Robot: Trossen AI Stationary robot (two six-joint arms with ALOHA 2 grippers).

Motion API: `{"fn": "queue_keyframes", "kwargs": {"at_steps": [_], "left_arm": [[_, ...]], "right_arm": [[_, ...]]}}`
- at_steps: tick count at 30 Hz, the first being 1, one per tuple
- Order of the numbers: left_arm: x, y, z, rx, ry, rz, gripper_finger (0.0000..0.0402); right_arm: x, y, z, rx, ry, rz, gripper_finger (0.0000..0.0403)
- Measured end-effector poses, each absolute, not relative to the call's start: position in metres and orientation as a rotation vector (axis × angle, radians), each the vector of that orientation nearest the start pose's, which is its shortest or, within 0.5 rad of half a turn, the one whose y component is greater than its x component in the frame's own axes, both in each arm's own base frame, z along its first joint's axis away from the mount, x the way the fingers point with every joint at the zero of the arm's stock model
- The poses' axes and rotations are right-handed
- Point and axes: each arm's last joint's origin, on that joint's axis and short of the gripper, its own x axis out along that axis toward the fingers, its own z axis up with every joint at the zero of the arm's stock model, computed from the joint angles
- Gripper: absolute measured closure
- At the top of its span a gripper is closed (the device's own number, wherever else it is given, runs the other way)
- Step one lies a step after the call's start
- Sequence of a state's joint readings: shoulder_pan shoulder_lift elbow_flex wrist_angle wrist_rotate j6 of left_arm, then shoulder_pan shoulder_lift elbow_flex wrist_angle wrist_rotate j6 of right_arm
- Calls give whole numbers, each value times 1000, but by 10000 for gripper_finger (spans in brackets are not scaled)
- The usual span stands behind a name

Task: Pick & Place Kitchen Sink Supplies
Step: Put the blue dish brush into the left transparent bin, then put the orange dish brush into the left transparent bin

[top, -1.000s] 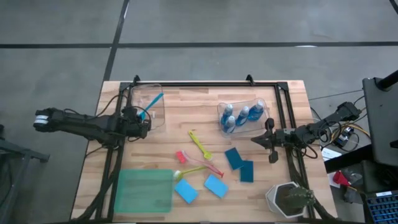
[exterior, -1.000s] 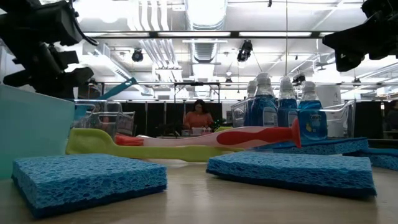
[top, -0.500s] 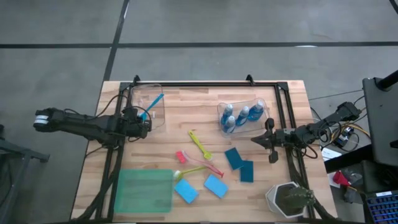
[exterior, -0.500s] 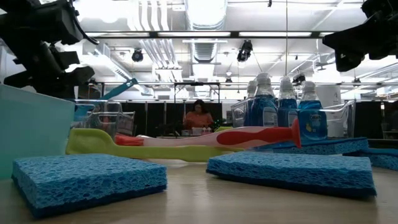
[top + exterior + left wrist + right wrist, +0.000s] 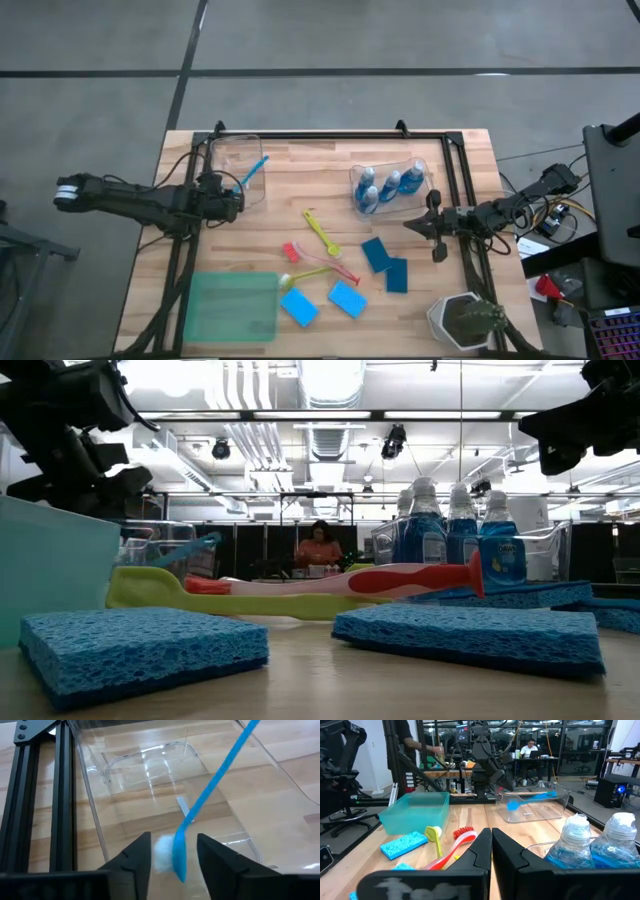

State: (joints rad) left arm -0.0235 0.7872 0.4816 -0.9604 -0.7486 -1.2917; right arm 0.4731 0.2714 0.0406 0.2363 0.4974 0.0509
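A thin blue brush (image 5: 252,171) lies slanted in the clear bin (image 5: 222,150) at the table's far left. Its white-bristled head (image 5: 170,856) is down in the bin and its handle (image 5: 225,760) leans up over the rim. My left gripper (image 5: 172,852) is open, with one finger on each side of the head. My right gripper (image 5: 408,226) is shut and empty, level, just near of the bin holding four blue bottles (image 5: 390,185). Brushes (image 5: 322,232) and blue sponges (image 5: 375,253) lie mid-table.
A green tray (image 5: 232,307) stands at the near left. A white pot with a plant (image 5: 465,320) stands at the near right. Two more sponges (image 5: 347,298) and a pink brush (image 5: 325,265) lie between them. A black frame rail (image 5: 330,134) runs along the far edge.
My left gripper has opened and let go of the blue brush. The brush's handle has sunk from a steep tilt to a lower slant over the bin's rim, while its head stays in the bin.
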Motion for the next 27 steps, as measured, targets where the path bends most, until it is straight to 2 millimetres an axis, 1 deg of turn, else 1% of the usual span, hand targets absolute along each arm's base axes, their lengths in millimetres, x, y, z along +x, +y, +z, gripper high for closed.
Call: {"fn": "queue_keyframes", "kwargs": {"at_steps": [3,7,12,16,18,21,24,27], "left_arm": [[113,17,190,-625,585,1212,227],[116,16,197,-626,596,1181,212],[121,16,213,-608,579,1137,209],[131,15,227,-586,521,1051,209],[140,14,233,-559,475,976,209],[155,11,246,-516,390,808,209],[172,4,257,-454,321,610,209],[187,-5,263,-362,298,399,209]], "right_arm": [[105,38,177,53,-5,-24,394],[105,38,177,52,-5,-24,394],[105,38,177,53,-6,-24,394],[105,38,177,53,-6,-24,394],[105,38,177,52,-6,-24,394],[105,38,177,53,-6,-24,394],[105,38,177,53,-5,-24,394],[105,38,177,52,-5,-24,394]]}}
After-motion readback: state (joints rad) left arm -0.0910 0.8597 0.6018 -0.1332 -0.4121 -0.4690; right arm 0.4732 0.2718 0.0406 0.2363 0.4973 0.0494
